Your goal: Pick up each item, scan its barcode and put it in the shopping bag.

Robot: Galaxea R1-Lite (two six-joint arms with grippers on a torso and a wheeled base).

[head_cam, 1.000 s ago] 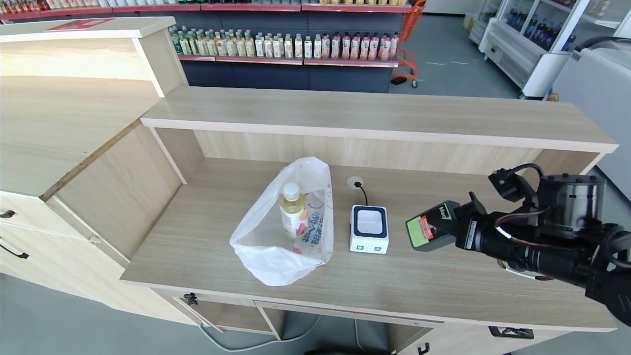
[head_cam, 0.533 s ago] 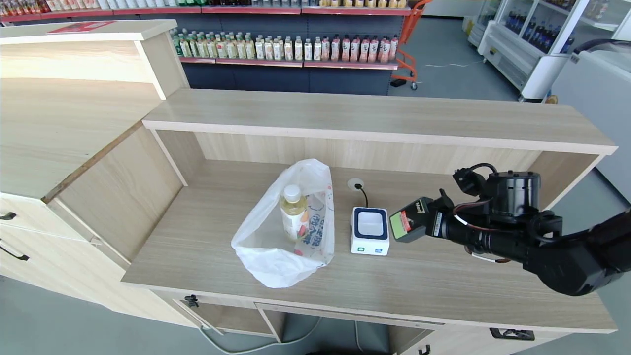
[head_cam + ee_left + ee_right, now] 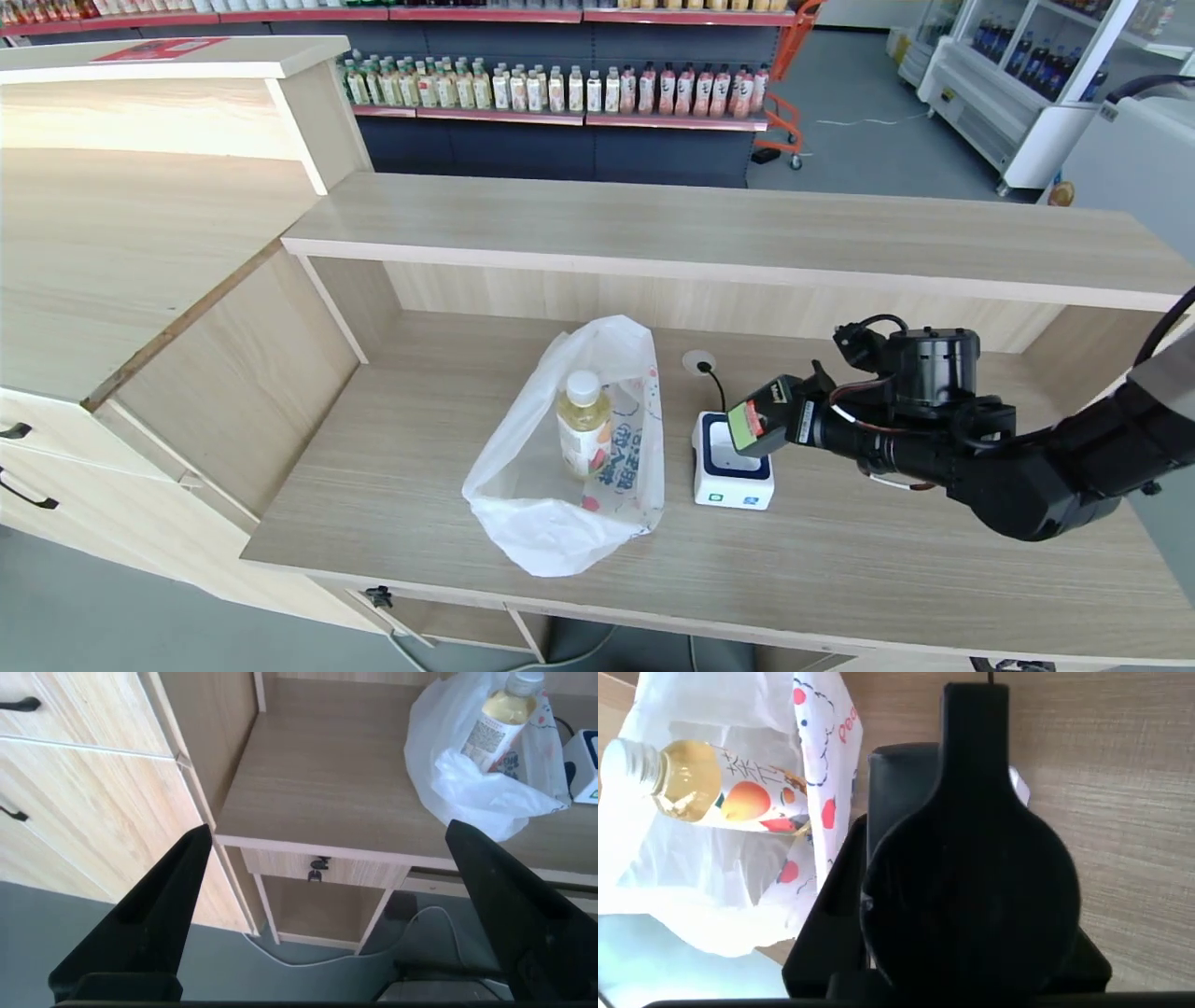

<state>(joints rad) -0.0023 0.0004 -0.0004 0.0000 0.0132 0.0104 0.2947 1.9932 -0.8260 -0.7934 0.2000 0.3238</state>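
The right hand (image 3: 782, 422) grips a dark box (image 3: 750, 429) just above the scanner (image 3: 733, 478) on the surface (image 3: 840, 560). The bag (image 3: 560, 527) stands beside the scanner with a bottle (image 3: 584, 434) upright inside. The left hand (image 3: 327, 919) hangs spread wide off the surface's edge.

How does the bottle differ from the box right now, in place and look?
The bottle stands upright in the shopping bag, ungripped; the box is held by the right gripper above the scanner. The bottle is clear, pale yellow, white-capped; the box is dark with a green and red face. Both are small packaged goods.
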